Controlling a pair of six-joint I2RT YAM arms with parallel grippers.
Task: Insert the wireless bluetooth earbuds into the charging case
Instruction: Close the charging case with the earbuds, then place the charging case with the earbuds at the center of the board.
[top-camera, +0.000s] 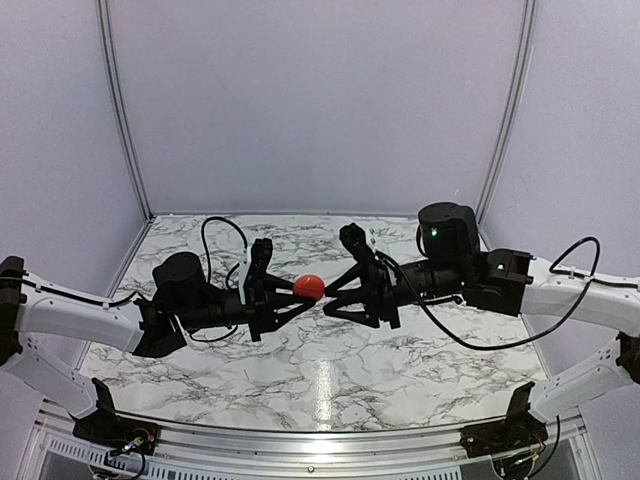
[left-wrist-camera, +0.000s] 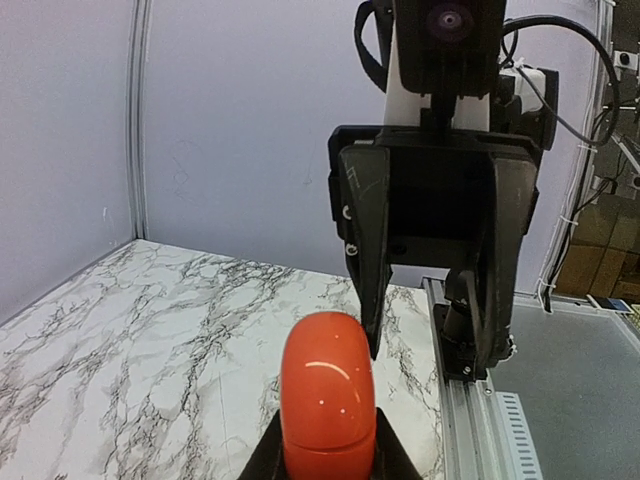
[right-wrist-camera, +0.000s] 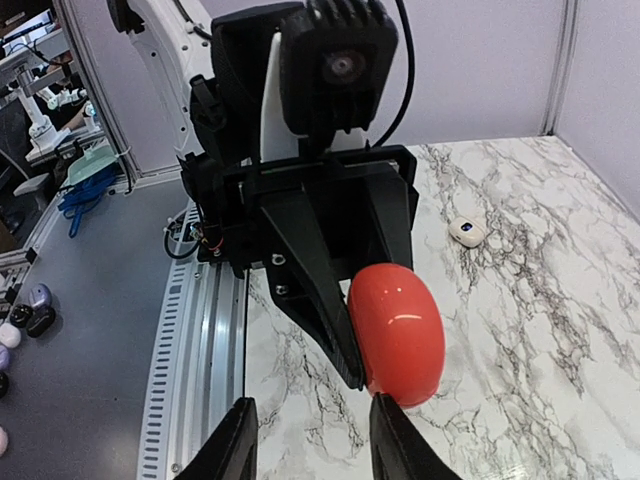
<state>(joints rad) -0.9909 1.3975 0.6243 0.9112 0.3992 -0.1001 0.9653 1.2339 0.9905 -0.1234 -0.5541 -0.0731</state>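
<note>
From above, the two arms meet nose to nose over the marble bench (top-camera: 420, 370). The left claw (top-camera: 297, 290) is clamped on the red charging case (top-camera: 308, 287), holding it up in the air, and the right claw (top-camera: 334, 303) sits just beside it, jaws partly apart, gripping nothing. Left wrist view: the case stands on edge in its own fingers, lid closed, with one right finger close by its upper half. To do this well, I'd say the right claw should centre on the free half before pinching, while the left holds firm. Right wrist view shows what the others don't: a small white object (right-wrist-camera: 467, 230) on the bench behind, and the case off to one side of the right jaws, not between them. Some earbuds in sight on the grey surface off the bench.
</note>
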